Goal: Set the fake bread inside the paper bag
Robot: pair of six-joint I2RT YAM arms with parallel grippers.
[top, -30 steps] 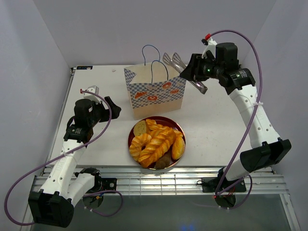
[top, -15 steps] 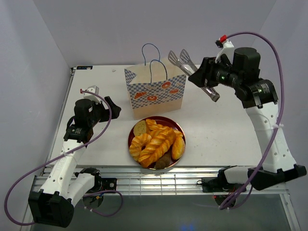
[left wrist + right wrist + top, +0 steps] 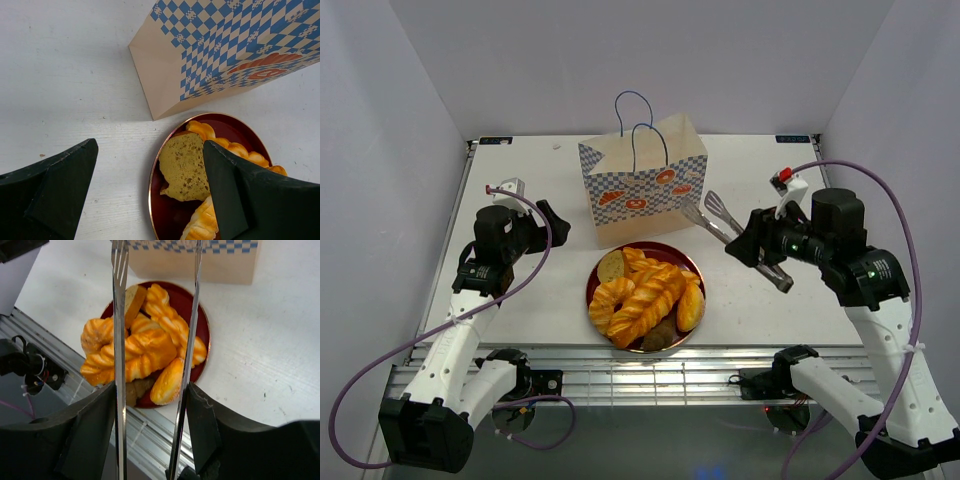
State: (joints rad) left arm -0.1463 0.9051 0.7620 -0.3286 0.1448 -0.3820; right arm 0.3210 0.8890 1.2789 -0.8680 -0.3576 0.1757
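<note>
White table (image 3: 550, 190), pale lilac walls (image 3: 570, 60) on three sides, metal rails (image 3: 650, 378) along the near edge, even soft light

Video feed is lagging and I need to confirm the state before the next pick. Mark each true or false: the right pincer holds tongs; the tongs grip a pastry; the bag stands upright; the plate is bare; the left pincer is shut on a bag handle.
1. The right pincer holds the tongs. True.
2. The tongs grip a pastry. False: their arms are apart with nothing between them.
3. The paper bag stands upright behind the plate. True.
4. The plate is bare. False: fake bread is piled on it.
5. The left pincer is shut on a bag handle. False: it is open and holds nothing.
</note>
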